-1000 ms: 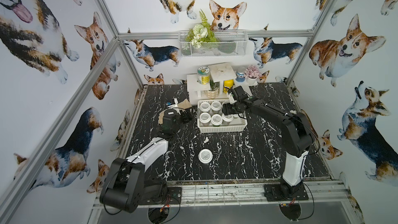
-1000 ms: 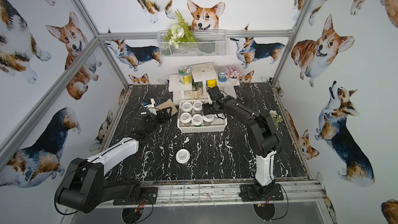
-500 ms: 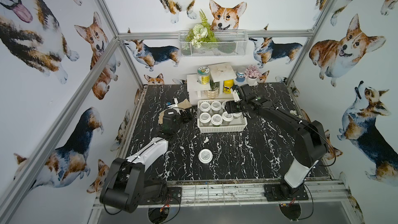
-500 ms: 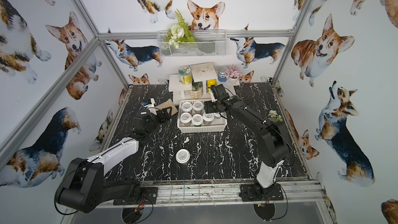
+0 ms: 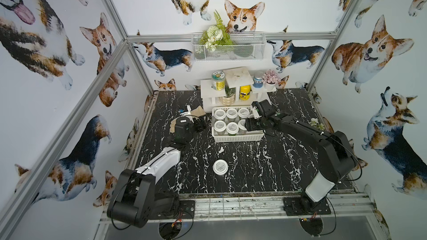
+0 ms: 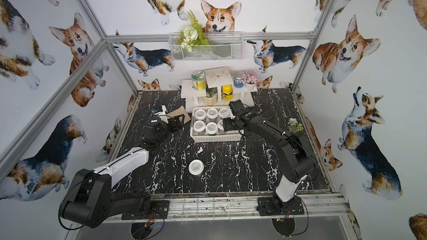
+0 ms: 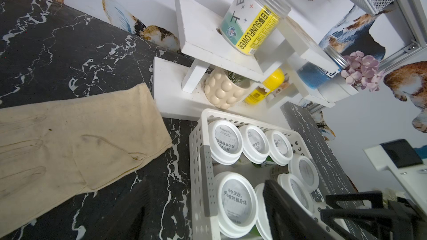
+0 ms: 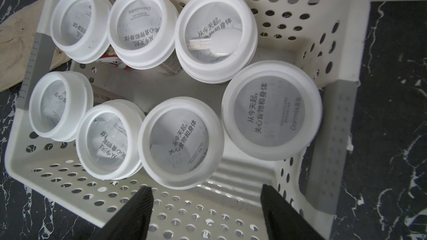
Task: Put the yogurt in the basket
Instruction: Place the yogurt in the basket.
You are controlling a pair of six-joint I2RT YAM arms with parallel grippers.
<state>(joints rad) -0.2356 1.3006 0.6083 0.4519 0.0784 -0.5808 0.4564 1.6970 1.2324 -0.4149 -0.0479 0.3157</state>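
The white perforated basket [image 5: 238, 137] [image 6: 217, 137] stands at the back middle of the black marble table. Several yogurt jars with white printed lids [image 8: 271, 109] [image 7: 238, 200] stand inside it. One more yogurt jar [image 5: 220, 166] [image 6: 196, 167] stands alone on the table in front. My right gripper [image 8: 208, 215] [image 5: 250, 124] hovers open over the basket's right end, holding nothing. My left gripper [image 7: 208, 215] [image 5: 203, 123] sits open just outside the basket's left wall [image 7: 196, 158], also holding nothing.
A beige glove [image 7: 69, 146] [image 5: 198, 111] lies left of the basket under my left arm. Behind the basket stands a white shelf [image 5: 235, 79] with a tall labelled jar [image 5: 218, 80] and a yellow bottle [image 5: 245, 92]. Small flowers [image 5: 316, 123] lie at the right.
My right arm's elbow has swung out to the right and its gripper has shifted slightly toward the front over the basket's right end. The left arm has stayed still.
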